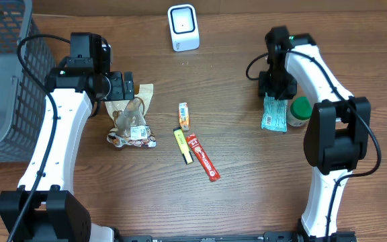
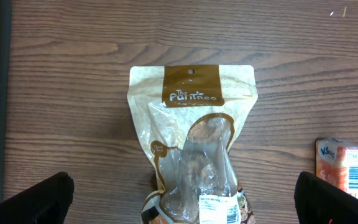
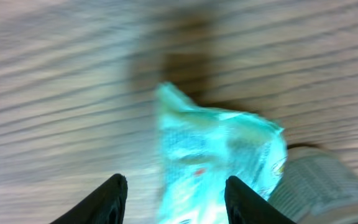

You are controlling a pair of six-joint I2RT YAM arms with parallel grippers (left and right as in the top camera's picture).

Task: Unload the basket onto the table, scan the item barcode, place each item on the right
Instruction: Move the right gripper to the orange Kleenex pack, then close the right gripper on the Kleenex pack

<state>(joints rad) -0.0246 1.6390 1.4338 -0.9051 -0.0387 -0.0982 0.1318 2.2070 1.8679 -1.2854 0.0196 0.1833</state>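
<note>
Container noted at the left table edge: grey mesh basket [image 1: 5, 74], contents not discernible; a green-capped white jar [image 1: 299, 113] stands just beside the crumpled teal plastic packet [image 1: 274, 113] on the right side. Bare wooden table [image 1: 247, 181] lies open between that packet, the white barcode scanner [image 1: 183, 27] at the far edge and the small sachets [image 1: 183, 144] mid-table. Packet long axis runs far-to-near, white label end nearest; right gripper [image 3: 178, 194] straddles it, grasp undeterminable through blur, while left gripper [image 2: 184, 199] hangs fully released above a brown snack pouch [image 2: 191, 143]
</note>
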